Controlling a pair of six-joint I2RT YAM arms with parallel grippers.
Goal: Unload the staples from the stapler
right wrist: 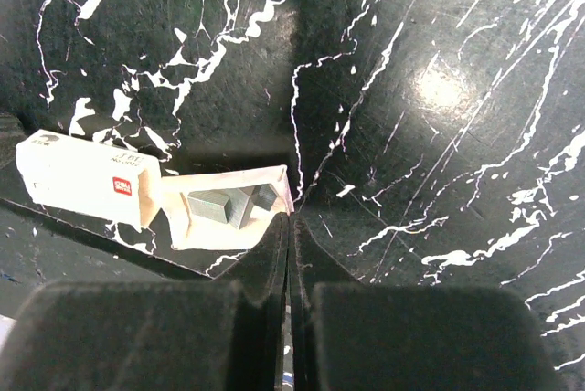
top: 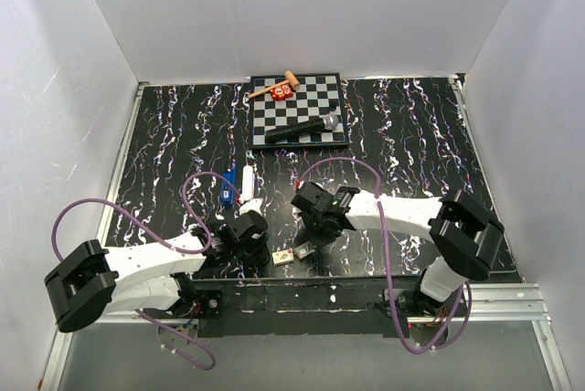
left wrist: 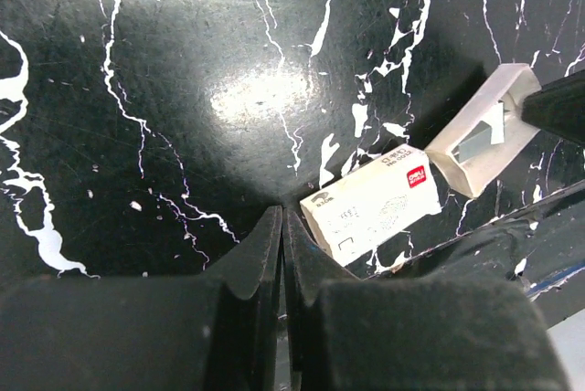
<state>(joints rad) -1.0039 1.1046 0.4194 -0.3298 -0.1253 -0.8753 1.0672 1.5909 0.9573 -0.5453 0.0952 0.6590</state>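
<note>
**Top view with both wrist views.** The stapler (top: 228, 188) lies flat on the surface (top: 411, 135), just beside a white marker (top: 247, 181) and ahead of the left arm. It is apart from both hands and appears in neither wrist view.

**Left hand** (left wrist: 281, 227): the fingers are pressed together and hold nothing. The tips sit low over the surface, just beside a white staple box (left wrist: 370, 211).

**Right hand** (right wrist: 289, 227): the fingers are likewise closed. The tips meet the near corner of the box's open card tray (right wrist: 183, 217), in which grey staple blocks (right wrist: 212, 204) lie loose (whether a thin card wall is pinched between the tips cannot be told).

**Step in hand.** Judged from this arrangement, unloading proper is not yet begun, and the step in hand is at the staple box's open tray.

- To take the stapler later, the nearer left hand should open wide before descending and straddle the blue body across its short width, clear of the marker alongside.
- It should close near one end, so that the upper arm is free to swing up.
- The right hand can then part the arms or draw out the staple strip while the left steadies the body against the surface.
- A grip across both arms would clamp the stapler shut.
</note>
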